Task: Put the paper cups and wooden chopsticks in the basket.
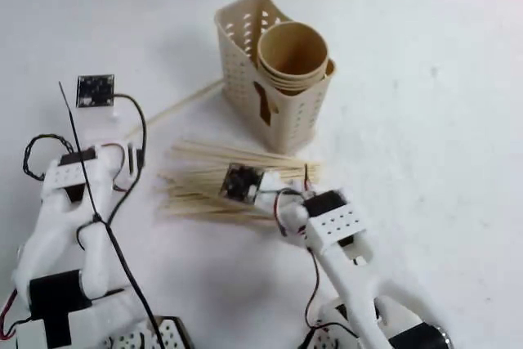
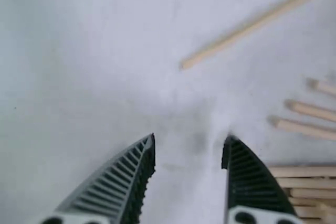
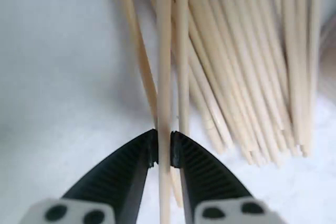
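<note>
left gripper (image 2: 190, 142) is hanging spread over bare table (image 2: 79, 51), stray chopstick (image 2: 257, 22) lying ahead of it. right gripper (image 3: 164, 145) is pinching one chopstick (image 3: 164, 51) from the pile (image 1: 196, 194) (long axis running straight out between the fingers (image 3: 131, 166)); basket (image 1: 282, 116), paper cups (image 1: 292, 51) nested inside, is standing just beyond.

The basket (image 1: 290, 116) hides the paper cups' (image 1: 292, 53) lower halves.

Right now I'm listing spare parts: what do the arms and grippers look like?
The left arm and right arm are white with black motors and black and red cables. Left gripper and right gripper: dark tapered fingers, ribbed inside.
</note>
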Tool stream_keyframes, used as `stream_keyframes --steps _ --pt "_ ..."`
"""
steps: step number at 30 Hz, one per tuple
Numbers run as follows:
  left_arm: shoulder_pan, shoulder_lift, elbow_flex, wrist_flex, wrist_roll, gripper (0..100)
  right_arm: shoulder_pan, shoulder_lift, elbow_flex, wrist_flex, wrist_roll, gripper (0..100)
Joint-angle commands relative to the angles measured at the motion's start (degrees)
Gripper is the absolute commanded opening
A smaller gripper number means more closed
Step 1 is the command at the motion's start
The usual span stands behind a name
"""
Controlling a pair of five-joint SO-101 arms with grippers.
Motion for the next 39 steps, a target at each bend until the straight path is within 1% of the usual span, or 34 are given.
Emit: stream_keyframes --steps 1,5,8,11,14,18,22,25,29,32,35,39 --pt "-0.48 0.04 -2.64 0.26 0.26 21 1.54 -0.13 -3.25 -1.27 -0.62 1.8" --pt "-0.48 0.04 -2.64 0.26 0.26 21 2.68 -0.13 -3.43 -2.15 -0.79 2.7" --pt "-0.48 0.04 -2.64 0.26 0.26 21 3.91 0.22 -3.08 -3.74 -0.97 10.1" --pt "-0.48 0.04 -2.64 0.26 0.26 21 3.82 2.24 -3.52 -3.91 -3.43 17.9" --pt "-0.48 0.04 -2.55 0.26 0.26 21 3.74 4.00 -4.75 -3.82 -4.48 22.4" --pt "-0.40 0.13 -2.55 0.09 0.26 21 2.95 4.35 -8.62 -3.74 -4.40 23.0" --pt "0.40 0.13 -2.55 0.18 0.26 21 -1.54 6.37 -15.21 -0.84 -4.22 23.2" --pt "0.40 0.13 -2.55 0.18 0.26 21 -4.18 11.74 -21.45 1.54 -4.40 23.3" --pt "0.40 0.13 -2.46 0.18 0.26 21 -4.70 21.93 -28.13 1.54 -6.86 23.3" --pt "0.48 0.31 -2.46 0.09 0.26 21 -4.79 28.35 -30.42 1.36 -7.21 23.1" --pt "0.48 0.31 -2.55 0.00 0.26 21 -4.53 31.69 -30.68 -0.92 -7.30 23.1" --pt "0.48 0.40 -2.55 -0.09 0.26 21 -4.70 33.10 -30.68 -1.36 -7.30 23.0"
